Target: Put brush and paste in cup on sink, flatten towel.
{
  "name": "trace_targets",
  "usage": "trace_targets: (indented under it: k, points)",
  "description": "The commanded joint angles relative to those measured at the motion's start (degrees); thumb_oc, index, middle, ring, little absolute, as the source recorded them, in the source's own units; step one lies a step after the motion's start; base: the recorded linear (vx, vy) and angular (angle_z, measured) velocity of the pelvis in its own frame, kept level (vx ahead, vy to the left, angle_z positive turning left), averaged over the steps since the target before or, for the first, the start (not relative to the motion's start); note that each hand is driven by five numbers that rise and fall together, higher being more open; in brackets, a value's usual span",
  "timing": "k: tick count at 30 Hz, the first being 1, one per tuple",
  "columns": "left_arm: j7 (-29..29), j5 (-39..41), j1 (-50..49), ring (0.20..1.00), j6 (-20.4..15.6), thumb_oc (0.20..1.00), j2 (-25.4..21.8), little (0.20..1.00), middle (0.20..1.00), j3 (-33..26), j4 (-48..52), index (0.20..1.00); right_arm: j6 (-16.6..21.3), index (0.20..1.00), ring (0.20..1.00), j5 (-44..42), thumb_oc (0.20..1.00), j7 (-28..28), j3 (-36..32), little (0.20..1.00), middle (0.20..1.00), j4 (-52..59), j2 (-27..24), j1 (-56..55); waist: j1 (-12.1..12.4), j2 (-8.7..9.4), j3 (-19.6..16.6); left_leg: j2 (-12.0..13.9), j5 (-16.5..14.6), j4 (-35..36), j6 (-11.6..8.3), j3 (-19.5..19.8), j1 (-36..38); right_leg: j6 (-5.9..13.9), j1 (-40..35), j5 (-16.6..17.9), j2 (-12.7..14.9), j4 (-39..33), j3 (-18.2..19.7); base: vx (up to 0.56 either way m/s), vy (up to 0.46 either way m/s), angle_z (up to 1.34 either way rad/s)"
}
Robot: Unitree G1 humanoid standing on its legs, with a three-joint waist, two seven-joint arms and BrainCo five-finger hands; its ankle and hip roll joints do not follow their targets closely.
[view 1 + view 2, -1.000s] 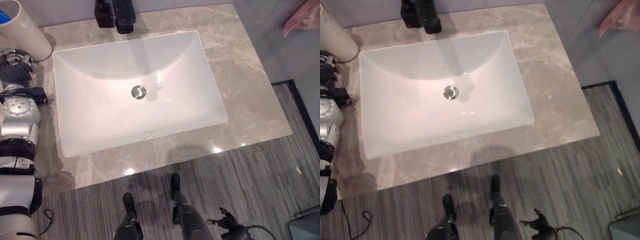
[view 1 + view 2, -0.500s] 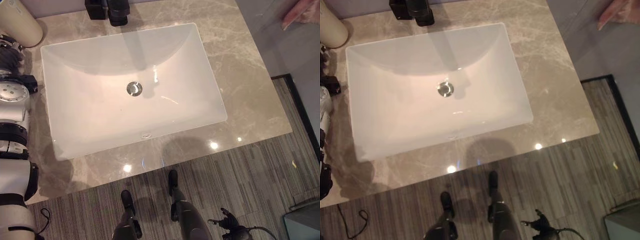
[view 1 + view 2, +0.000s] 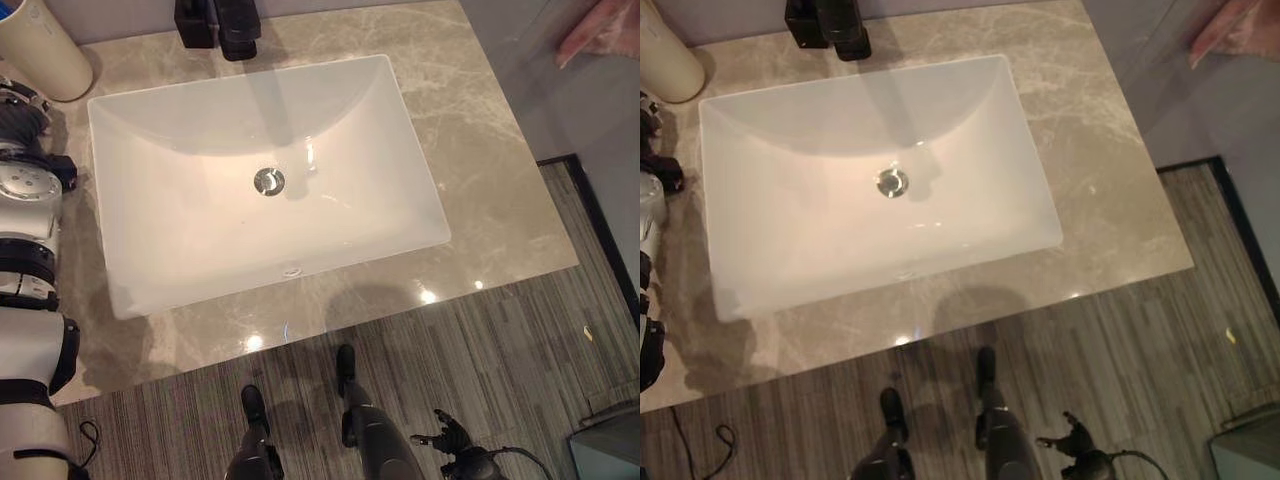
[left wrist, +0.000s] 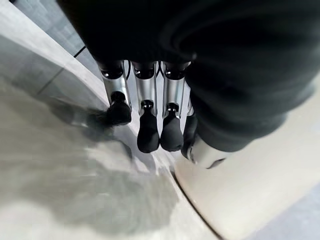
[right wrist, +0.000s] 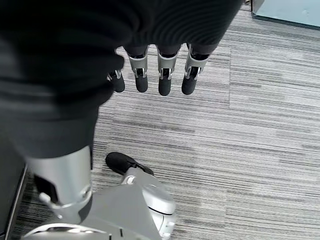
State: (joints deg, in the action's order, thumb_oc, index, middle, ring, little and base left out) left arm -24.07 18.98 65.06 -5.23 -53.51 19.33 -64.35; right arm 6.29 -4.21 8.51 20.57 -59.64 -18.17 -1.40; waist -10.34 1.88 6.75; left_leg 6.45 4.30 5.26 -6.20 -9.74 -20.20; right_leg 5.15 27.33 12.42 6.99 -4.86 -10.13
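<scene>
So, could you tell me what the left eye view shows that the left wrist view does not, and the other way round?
The left eye view gives the white sink with its drain, the black tap, and the right hand hanging open low over the striped floor. The left wrist view gives the left hand from close up, its fingers curled nearly shut and holding nothing. Both share the cream cup at the counter's back left corner and the marble counter.
</scene>
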Motion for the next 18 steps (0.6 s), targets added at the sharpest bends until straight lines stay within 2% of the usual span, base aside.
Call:
trace_targets:
  k: [1,6,10,12,13,14,15,18]
  points:
    - [-3.62,0.05,3.27,0.200,0.64,0.200,-2.37,0.200,0.200,-0.57,-5.38,0.200,-0.10,1.000,1.000,-1.29,1.000,-0.13,0.83,1.000,1.000,-0.27,-0.81,-1.38,-1.11,1.26,1.16,-2.87,0.89,-0.26,2.45,4.59,-1.06,6.30,-1.27,0.70,2.85,-0.14,11.85,0.03,0.013,0.03]
    - [-6.33,-1.13,2.82,0.200,1.11,0.200,-1.58,0.200,0.200,-1.21,-5.52,0.200,-0.26,1.000,1.000,-1.00,1.000,0.07,1.68,1.000,1.000,-1.36,-0.28,-1.16,-0.96,1.49,1.20,-2.87,0.88,-0.26,2.59,4.93,-1.18,6.32,-1.19,0.65,2.84,-0.14,12.27,0.01,0.003,0.00]
    - [-8.24,1.17,-5.05,0.200,-0.87,0.200,2.50,0.200,0.200,-7.73,-0.18,0.200,-0.38,1.000,1.000,-0.37,1.000,0.57,1.71,1.000,1.000,-1.96,0.50,-0.85,-0.16,1.87,0.37,-2.86,0.09,-0.26,2.68,5.19,0.77,5.84,-3.06,-0.48,2.66,-0.14,12.31,0.04,-0.002,0.03]
    - [-9.01,1.46,-13.26,0.200,-3.37,0.200,5.09,0.200,0.200,-12.38,8.72,0.200,-0.93,1.000,1.000,0.06,1.000,0.65,0.77,1.000,1.000,-2.50,1.29,-0.51,0.79,2.64,-0.48,-2.99,-0.20,-0.26,2.64,5.44,2.78,5.39,-5.46,-1.23,2.71,-0.14,11.74,0.05,-0.028,0.13]
    - [-9.63,4.64,-17.14,0.200,-5.31,0.200,7.37,0.200,0.200,-15.49,13.05,0.200,-1.19,1.000,1.000,0.49,1.000,0.70,0.34,1.000,1.000,-3.54,1.55,-0.67,1.19,2.64,-0.70,-3.19,-0.50,-0.26,2.73,5.62,3.86,5.31,-6.66,-1.51,2.69,-0.14,11.44,0.06,-0.019,0.22]
    - [-7.95,8.93,-21.54,0.200,-7.80,0.200,10.78,0.200,0.200,-17.35,19.16,0.200,-2.11,1.000,1.000,1.06,1.000,0.77,-0.71,1.000,1.000,-5.19,2.07,-0.52,1.78,2.81,-0.94,-3.40,-0.86,-0.26,2.83,5.93,5.21,5.10,-8.21,-1.83,2.79,-0.14,10.86,0.09,0.001,0.26]
    - [-6.98,9.56,-29.45,0.200,-10.03,0.200,14.99,0.200,0.200,-20.12,28.17,0.200,-2.50,1.000,1.000,2.04,1.000,1.16,-2.49,1.000,1.000,-7.08,2.34,-0.49,2.55,2.77,-0.78,-3.77,-1.12,-0.26,2.86,6.40,6.60,4.90,-10.13,-2.25,2.94,-0.14,10.10,0.04,0.007,0.43]
    - [-2.20,10.76,-44.51,0.200,-12.35,0.200,23.36,0.200,0.200,-24.05,43.13,0.200,-2.66,1.000,1.000,2.46,1.000,1.84,-6.58,1.000,1.000,-8.73,2.69,-0.75,3.29,2.05,-0.49,-4.38,-1.38,-0.26,2.87,7.94,8.49,4.04,-14.03,-3.44,2.96,-0.14,8.18,-0.01,0.035,0.75]
